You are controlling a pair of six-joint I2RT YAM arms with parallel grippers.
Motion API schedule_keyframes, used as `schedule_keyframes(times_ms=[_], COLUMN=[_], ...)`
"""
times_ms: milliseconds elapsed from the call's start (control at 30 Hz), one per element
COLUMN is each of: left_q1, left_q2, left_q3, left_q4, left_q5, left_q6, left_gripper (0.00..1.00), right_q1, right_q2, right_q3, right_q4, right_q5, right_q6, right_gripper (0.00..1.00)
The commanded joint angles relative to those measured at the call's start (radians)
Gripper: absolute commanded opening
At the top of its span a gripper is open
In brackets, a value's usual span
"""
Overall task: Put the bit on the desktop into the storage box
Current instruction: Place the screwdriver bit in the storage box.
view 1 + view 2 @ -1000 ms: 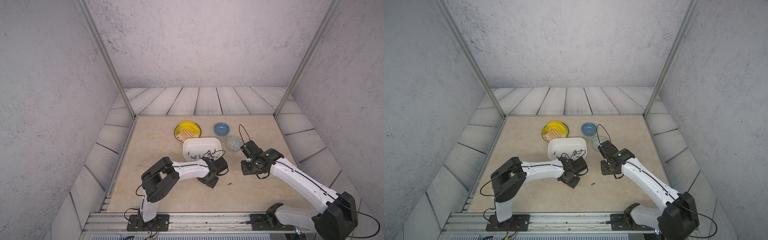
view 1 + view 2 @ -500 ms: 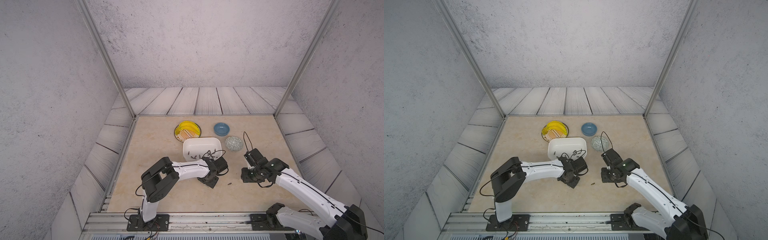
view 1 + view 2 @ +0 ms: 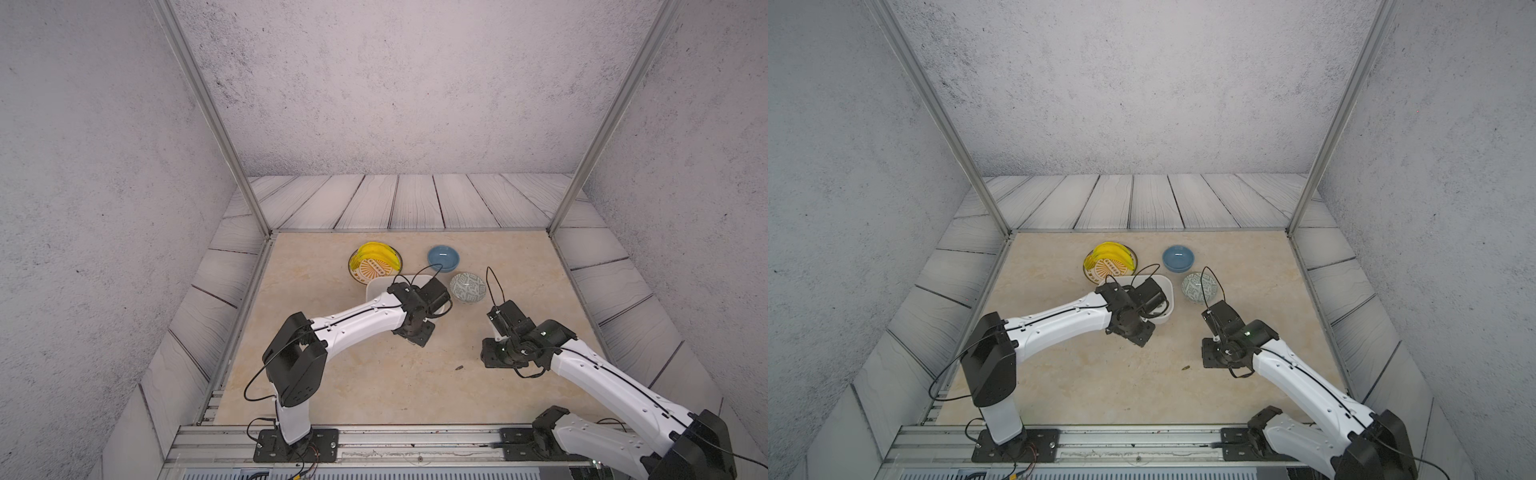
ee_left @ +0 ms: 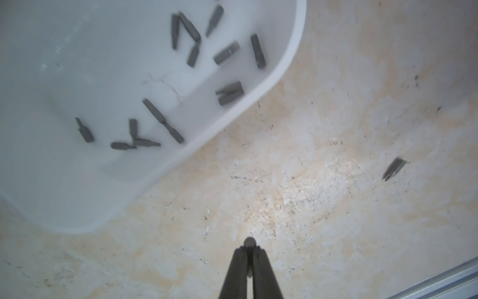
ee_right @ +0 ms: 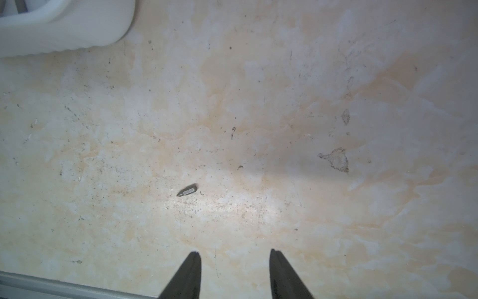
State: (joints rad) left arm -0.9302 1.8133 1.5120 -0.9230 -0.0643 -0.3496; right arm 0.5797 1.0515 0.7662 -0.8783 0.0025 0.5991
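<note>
- My left gripper (image 4: 249, 249) has its jaws pressed together. A small dark stub shows at the tips, and I cannot tell whether it is a bit.
- It hangs over the desktop (image 4: 323, 207), just beside the middle of the near side of the storage box (image 4: 284, 64).
- My right gripper (image 5: 234, 252) is spread and holds nothing, above bare desktop to the right of the box.
- The bit (image 5: 187, 190) (image 3: 458, 368) (image 3: 1185, 368) lies flat on the desktop ahead of those spread fingers. In both top views it sits between my two arms, nearer than the box and apart from it.
- More than ten dark bits (image 4: 163, 120) are scattered in the box.
- Farther off stand a grey-patterned bowl (image 3: 468, 287), a blue bowl (image 3: 444, 257) and a yellow plate (image 3: 375, 261).
</note>
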Motion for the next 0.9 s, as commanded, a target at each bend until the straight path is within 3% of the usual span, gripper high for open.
schedule_keyframes(times_ms=[0, 233, 467, 500, 567, 667, 867], left_q1=[0.073, 0.200, 0.223, 0.225, 0.226, 0.228, 0.229], left_q2=[0.019, 0.166, 0.264, 0.264, 0.262, 0.261, 0.202], left_q3=[0.090, 0.246, 0.289, 0.280, 0.265, 0.257, 0.230], left_q4=[-0.072, -0.057, -0.058, -0.047, -0.030, -0.024, -0.018], left_q5=[-0.012, 0.083, 0.097, 0.097, 0.098, 0.098, 0.073], left_q6=[0.085, 0.146, 0.153, 0.150, 0.147, 0.143, 0.136], left_gripper=[0.00, 0.00, 0.01, 0.05, 0.25, 0.40, 0.49], right_q1=[0.019, 0.127, 0.240, 0.247, 0.268, 0.288, 0.290], right_q2=[0.011, 0.096, 0.215, 0.221, 0.238, 0.269, 0.336], right_q3=[-0.010, -0.022, -0.037, -0.039, -0.042, -0.044, -0.038], right_q4=[0.020, 0.087, 0.134, 0.135, 0.139, 0.138, 0.164], right_q5=[-0.014, 0.004, 0.042, 0.043, 0.054, 0.082, 0.129], right_q6=[0.020, 0.062, 0.121, 0.124, 0.130, 0.136, 0.130], right_gripper=[0.48, 0.48, 0.49, 0.49, 0.49, 0.49, 0.50])
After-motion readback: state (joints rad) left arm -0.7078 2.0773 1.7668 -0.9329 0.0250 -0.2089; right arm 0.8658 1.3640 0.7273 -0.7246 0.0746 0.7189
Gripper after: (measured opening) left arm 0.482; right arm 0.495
